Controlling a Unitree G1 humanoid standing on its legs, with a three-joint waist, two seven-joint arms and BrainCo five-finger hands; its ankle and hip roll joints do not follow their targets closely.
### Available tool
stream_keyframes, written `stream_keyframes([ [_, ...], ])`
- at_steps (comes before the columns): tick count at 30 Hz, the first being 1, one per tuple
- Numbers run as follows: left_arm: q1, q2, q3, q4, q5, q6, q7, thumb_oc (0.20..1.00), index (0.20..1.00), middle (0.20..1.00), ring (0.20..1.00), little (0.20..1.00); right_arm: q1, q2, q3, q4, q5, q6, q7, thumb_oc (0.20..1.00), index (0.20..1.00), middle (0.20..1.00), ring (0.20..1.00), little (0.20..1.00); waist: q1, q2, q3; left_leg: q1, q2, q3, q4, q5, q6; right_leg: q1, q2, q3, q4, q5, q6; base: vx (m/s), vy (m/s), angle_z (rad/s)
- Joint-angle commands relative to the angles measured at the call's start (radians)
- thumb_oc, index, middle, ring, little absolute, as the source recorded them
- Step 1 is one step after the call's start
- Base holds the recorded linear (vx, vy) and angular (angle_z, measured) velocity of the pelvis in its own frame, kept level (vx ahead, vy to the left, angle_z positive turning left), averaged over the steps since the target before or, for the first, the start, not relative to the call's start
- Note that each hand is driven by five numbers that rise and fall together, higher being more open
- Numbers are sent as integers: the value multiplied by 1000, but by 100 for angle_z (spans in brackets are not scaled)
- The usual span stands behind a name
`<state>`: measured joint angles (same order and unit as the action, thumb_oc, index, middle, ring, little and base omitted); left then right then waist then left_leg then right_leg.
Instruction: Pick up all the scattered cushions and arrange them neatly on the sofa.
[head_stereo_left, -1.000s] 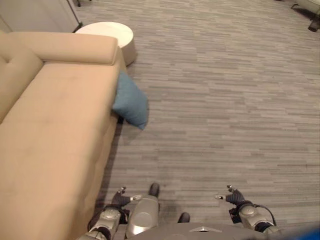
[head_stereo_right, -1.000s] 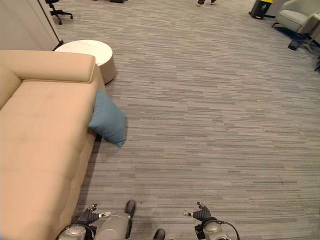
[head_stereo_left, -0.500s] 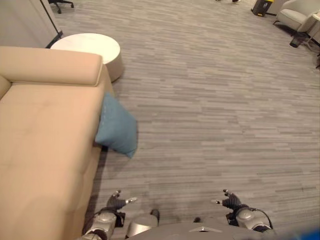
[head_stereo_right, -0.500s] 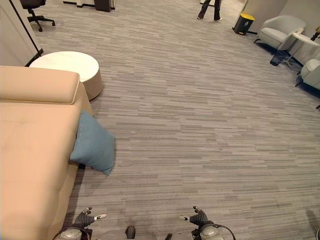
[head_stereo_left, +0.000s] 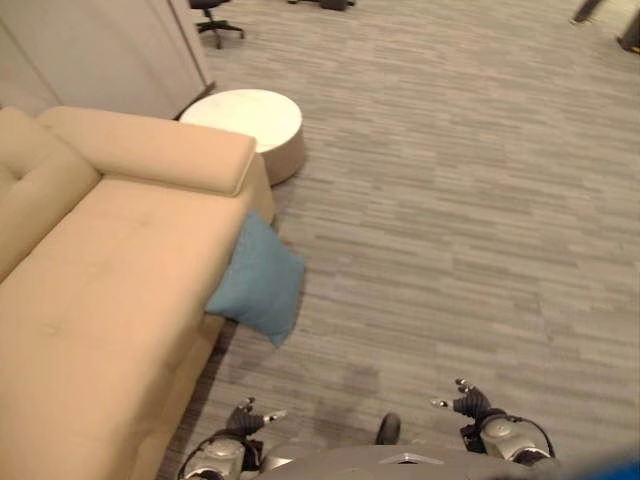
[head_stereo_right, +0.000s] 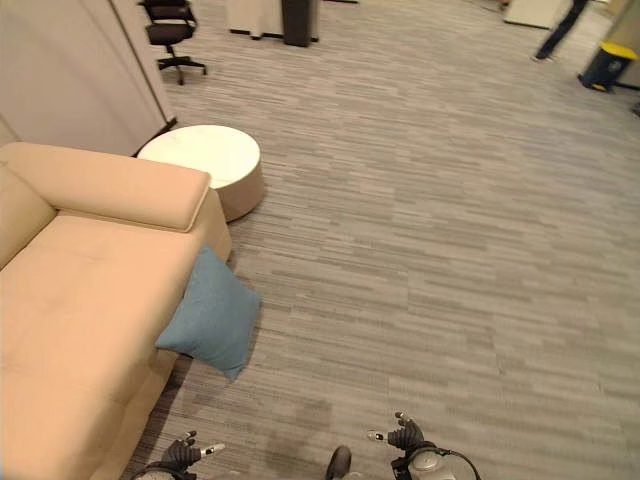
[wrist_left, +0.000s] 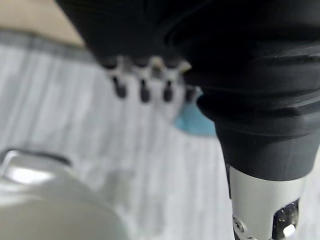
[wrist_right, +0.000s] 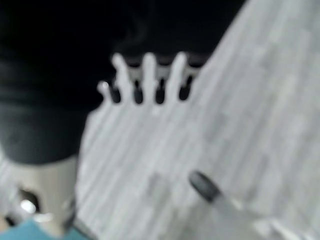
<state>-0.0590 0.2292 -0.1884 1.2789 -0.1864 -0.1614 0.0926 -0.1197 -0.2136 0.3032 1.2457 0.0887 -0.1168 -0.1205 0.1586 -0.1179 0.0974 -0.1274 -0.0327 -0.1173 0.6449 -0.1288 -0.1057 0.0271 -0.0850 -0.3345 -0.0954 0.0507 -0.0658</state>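
Note:
A blue cushion (head_stereo_left: 257, 280) stands tilted on the grey floor, leaning against the front side of the beige sofa (head_stereo_left: 100, 270). It also shows past the fingers (wrist_left: 142, 90) in the left wrist view as a blue patch (wrist_left: 192, 122). My left hand (head_stereo_left: 245, 415) hangs low near the sofa's front corner, fingers relaxed and holding nothing. My right hand (head_stereo_left: 465, 403) hangs over bare floor well to the right, also open and empty. Both hands are a good way short of the cushion.
A round white low table (head_stereo_left: 247, 120) stands just beyond the sofa's armrest. A black office chair (head_stereo_right: 170, 25) and a pale wall panel (head_stereo_right: 70, 70) are farther back. A person's legs (head_stereo_right: 560, 30) walk at the far right. Open carpet floor (head_stereo_right: 450, 250) lies to the right.
The whole picture has shifted, so the camera has moved: sofa and cushion now sit lower in view and the back wall shows. Both hands hang as before.

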Motion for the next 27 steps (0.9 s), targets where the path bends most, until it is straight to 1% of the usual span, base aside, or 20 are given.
stream_keyframes([
  [1,-67,0,-27,-25,-13,-9,7,1000,1000,1000,1000,1000,-16,-29,-8,-10,36,-20,-11,1000,1000,1000,1000,1000,-8,-3,67,-23,5,85,-327,65,50,42,-17,-54,35,-40,174,253,-61,48],
  [2,-62,-2,-29,-23,-5,-8,5,1000,1000,1000,1000,1000,-13,-29,-10,-10,36,-21,-10,1000,1000,1000,1000,1000,-7,-2,64,-38,1,105,-361,64,54,50,-13,-65,28,-47,177,264,-36,70],
  [3,-54,-3,-28,-22,3,-7,3,1000,1000,1000,1000,1000,-10,-27,-7,-12,31,-22,-10,1000,1000,1000,1000,1000,-5,0,58,-55,1,132,-410,86,55,59,-5,-78,25,-57,179,417,2,78],
  [4,-36,-9,-20,-20,20,-5,-2,1000,1000,1000,1000,1000,-4,-21,-2,-15,24,-24,-7,1000,1000,1000,1000,1000,0,21,47,-94,23,202,-532,187,49,92,32,-88,10,-81,182,424,23,74],
  [6,-26,-9,-8,-14,26,-2,-8,1000,1000,1000,1000,1000,-3,-19,1,-13,17,-24,-5,1000,1000,1000,1000,1000,11,28,44,-107,18,227,-591,230,42,110,46,-89,8,-94,185,359,40,53],
  [7,-22,-8,1,-6,25,-1,-7,1000,1000,1000,1000,1000,-7,-15,7,-15,11,-24,-4,1000,1000,1000,1000,1000,21,21,47,-109,15,223,-577,236,40,124,48,-89,9,-101,185,307,52,6],
  [9,-2,3,22,6,16,0,-8,1000,1000,1000,1000,1000,-9,4,17,-18,-8,-25,1,1000,1000,1000,1000,1000,40,0,30,-78,-3,183,-566,200,66,130,35,-92,62,-123,191,428,111,-36],
  [11,-4,11,31,9,10,2,-12,1000,1000,1000,1000,1000,-13,12,20,-19,-21,-23,7,1000,1000,1000,1000,1000,57,-14,23,-64,-17,172,-545,164,83,124,12,-92,140,-129,207,410,181,-4],
  [12,-10,19,31,2,3,3,-14,1000,1000,1000,1000,1000,-22,16,15,-22,-22,-22,7,1000,1000,1000,1000,1000,65,-18,28,-29,-33,157,-529,123,109,90,-35,-94,278,-86,236,388,242,33],
  [13,-10,23,29,-3,-1,1,-13,1000,1000,1000,1000,1000,-25,19,16,-28,-24,-23,7,1000,1000,1000,1000,1000,65,-17,31,-13,-43,142,-519,109,123,71,-56,-89,354,-48,255,382,231,29],
  [15,-18,29,24,-14,-5,0,-11,1000,1000,1000,1000,1000,-31,18,17,-38,-21,-24,9,1000,1000,1000,1000,1000,56,-5,41,27,-47,102,-520,93,139,21,-62,-57,462,-8,260,329,126,34],
  [16,-32,33,17,-16,-11,-2,-5,1000,1000,1000,1000,1000,-38,20,26,-48,-19,-24,10,1000,1000,1000,1000,1000,44,5,45,71,-47,57,-538,80,140,-37,-48,-19,454,-26,237,373,54,86],
  [18,-41,37,7,-21,-12,-8,-4,1000,1000,1000,1000,1000,-41,16,38,-61,-19,-27,13,1000,1000,1000,1000,1000,38,6,46,101,-43,14,-552,68,128,-62,-73,-28,321,-29,221,443,-86,97],
  [19,-43,35,0,-19,-9,-11,-1,1000,1000,1000,1000,1000,-42,15,42,-70,-9,-29,14,1000,1000,1000,1000,1000,16,8,50,130,-45,-32,-564,56,120,-98,-51,73,196,-13,220,476,-158,62],
  [21,-52,31,-10,-17,-12,-17,2,1000,1000,1000,1000,1000,-43,10,42,-71,0,-28,15,1000,1000,1000,1000,1000,-16,17,44,145,-44,-103,-567,44,116,-147,-46,209,119,19,230,365,-110,101],
  [22,-54,29,-13,-17,-15,-20,6,1000,1000,1000,1000,1000,-42,11,41,-69,3,-27,15,1000,1000,1000,1000,1000,-24,15,41,148,-46,-121,-567,40,111,-156,-46,225,125,29,237,228,-84,176],
  [23,-54,28,-13,-15,-18,-22,6,1000,1000,1000,1000,1000,-40,8,42,-67,6,-26,16,1000,1000,1000,1000,1000,-26,8,40,147,-51,-145,-555,34,107,-128,-40,230,111,23,237,148,-93,203],
  [24,-50,23,-10,-15,-24,-26,7,1000,1000,1000,1000,1000,-34,9,43,-62,2,-25,17,1000,1000,1000,1000,1000,-23,4,34,142,-53,-153,-547,30,102,-111,-45,203,91,29,237,202,-163,178],
  [26,-41,10,-23,-12,-27,-19,0,1000,1000,1000,1000,1000,-14,0,48,-54,-7,-27,14,1000,1000,1000,1000,1000,-10,0,25,120,-46,-197,-527,48,80,-85,-31,163,84,13,221,181,-202,136],
  [27,-41,3,-32,-9,-17,-15,-5,1000,1000,1000,1000,1000,-1,-9,43,-56,-2,-30,11,1000,1000,1000,1000,1000,-13,-2,31,99,-33,-195,-509,48,63,-59,-26,109,76,-3,211,63,-199,153],
])
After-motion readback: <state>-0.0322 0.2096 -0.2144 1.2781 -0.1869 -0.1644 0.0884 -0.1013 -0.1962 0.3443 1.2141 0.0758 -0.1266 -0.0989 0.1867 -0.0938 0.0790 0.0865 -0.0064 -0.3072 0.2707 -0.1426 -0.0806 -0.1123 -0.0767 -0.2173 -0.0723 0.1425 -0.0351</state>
